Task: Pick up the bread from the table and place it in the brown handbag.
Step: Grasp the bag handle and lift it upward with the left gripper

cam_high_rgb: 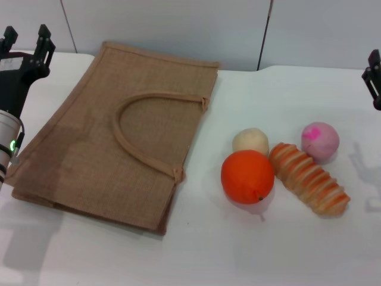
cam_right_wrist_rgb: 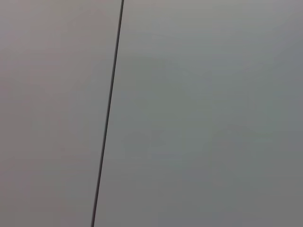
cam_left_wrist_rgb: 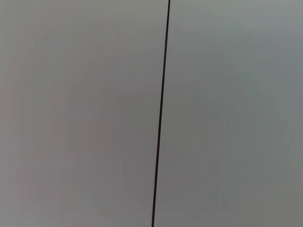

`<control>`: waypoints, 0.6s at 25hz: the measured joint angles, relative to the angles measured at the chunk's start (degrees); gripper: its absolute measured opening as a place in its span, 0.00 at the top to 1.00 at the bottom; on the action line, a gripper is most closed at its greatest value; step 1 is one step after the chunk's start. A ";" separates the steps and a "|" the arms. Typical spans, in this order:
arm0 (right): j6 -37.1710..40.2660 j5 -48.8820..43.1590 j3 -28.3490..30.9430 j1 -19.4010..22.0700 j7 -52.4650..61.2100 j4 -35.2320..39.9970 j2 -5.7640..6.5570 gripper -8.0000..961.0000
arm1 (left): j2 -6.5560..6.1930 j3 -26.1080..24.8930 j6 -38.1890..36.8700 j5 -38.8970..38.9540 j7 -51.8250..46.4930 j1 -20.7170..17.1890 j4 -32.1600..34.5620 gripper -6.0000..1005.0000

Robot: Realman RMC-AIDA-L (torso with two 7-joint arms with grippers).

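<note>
Our left gripper (cam_high_rgb: 26, 37) stood wide beside the brown handbag (cam_high_rgb: 113, 128), bread (cam_high_rgb: 308, 177) well apart, right gripper's spread we couldn't tell.

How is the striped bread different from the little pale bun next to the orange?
The bread is long and ridged, with orange-brown and cream stripes; the bun is small, round and plain cream. The bread lies at a slant on the side of the orange toward the robot's right, while the bun sits behind the orange. Both rest on the white table, close against the orange.
</note>
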State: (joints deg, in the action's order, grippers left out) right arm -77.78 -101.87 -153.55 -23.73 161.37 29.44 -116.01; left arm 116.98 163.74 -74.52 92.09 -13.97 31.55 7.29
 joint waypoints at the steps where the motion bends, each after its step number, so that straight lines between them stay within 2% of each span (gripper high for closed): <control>1: 0.00 0.00 0.00 0.00 0.00 0.00 0.00 0.08 | 0.00 0.00 0.00 0.01 0.00 0.00 0.00 0.33; 15: 0.00 0.00 0.00 0.00 0.00 0.00 0.00 0.08 | -0.04 0.00 0.18 -0.08 -0.54 0.04 0.00 0.33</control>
State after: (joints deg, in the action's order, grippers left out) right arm -77.78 -101.87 -153.55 -23.73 161.37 29.44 -116.01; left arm 116.94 163.74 -74.35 92.01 -14.51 31.59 7.29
